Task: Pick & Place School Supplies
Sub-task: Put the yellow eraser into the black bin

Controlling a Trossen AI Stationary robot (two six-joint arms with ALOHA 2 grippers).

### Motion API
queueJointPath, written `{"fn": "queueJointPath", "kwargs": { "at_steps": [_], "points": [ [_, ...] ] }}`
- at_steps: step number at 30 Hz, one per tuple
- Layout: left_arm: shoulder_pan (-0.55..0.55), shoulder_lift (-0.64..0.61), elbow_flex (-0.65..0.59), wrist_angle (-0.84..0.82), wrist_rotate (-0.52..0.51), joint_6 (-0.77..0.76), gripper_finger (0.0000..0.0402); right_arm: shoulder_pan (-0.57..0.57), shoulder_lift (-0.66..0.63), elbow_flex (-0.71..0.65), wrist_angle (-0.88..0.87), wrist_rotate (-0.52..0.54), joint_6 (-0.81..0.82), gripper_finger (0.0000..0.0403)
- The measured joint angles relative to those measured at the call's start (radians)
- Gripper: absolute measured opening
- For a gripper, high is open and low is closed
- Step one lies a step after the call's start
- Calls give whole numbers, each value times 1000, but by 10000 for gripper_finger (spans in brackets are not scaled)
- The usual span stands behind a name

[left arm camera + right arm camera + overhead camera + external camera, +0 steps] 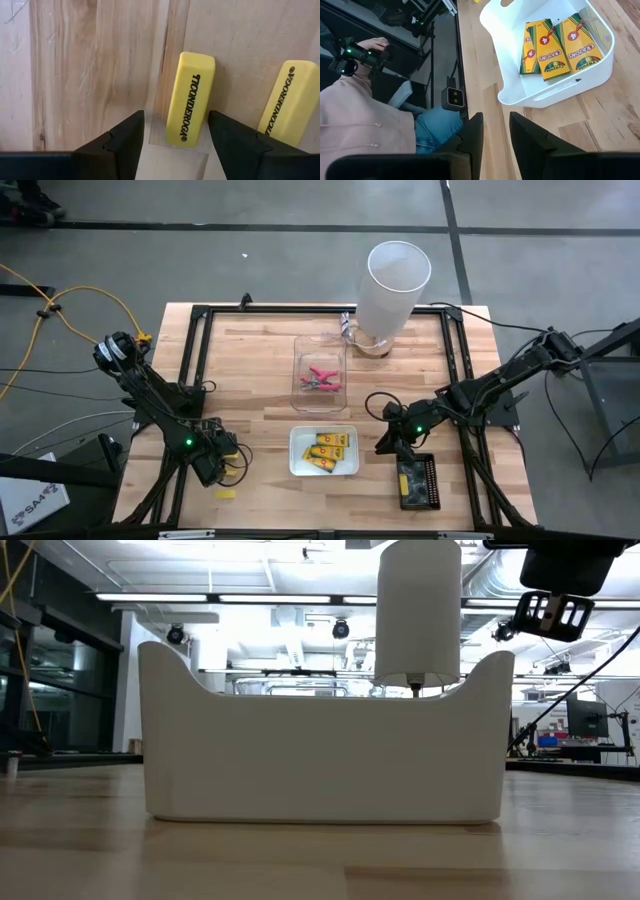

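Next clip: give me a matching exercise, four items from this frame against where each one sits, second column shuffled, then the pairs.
Items:
1. crayon packets
2. pink-handled scissors
3. yellow eraser
4. tall white cylinder

Places:
A. on the bare wood between the open fingers of the left gripper
B. standing at the far edge of the table
C. in the white tray
D. in the clear tray

Pairs: 1-C, 2-D, 3-A, 4-B

The right gripper is over the table beside the white tray, holding nothing.
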Motion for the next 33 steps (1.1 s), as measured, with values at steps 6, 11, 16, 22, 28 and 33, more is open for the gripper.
{"fn": "queueJointPath", "kwargs": {
  "at_steps": [6, 11, 16, 22, 28, 33],
  "points": [
    [0, 0, 0, 12, 0, 0, 191, 0, 0, 0, 2, 0, 0, 87],
    [0, 0, 0, 26, 0, 0, 162, 0, 0, 0, 2, 0, 0, 87],
    [0, 0, 0, 41, -1, 0, 132, 3, 0, 0, 1, 0, 0, 87],
    [6, 0, 0, 43, 16, 0, 101, 19, 0, 0, 1, 13, 0, 87],
    [16, 0, 0, 42, 26, 0, 91, 32, 0, 0, 2, 30, 1, 87],
    [16, -1, 0, 43, 27, 0, 91, 32, 0, 0, 1, 31, 1, 87]
  ]
}}
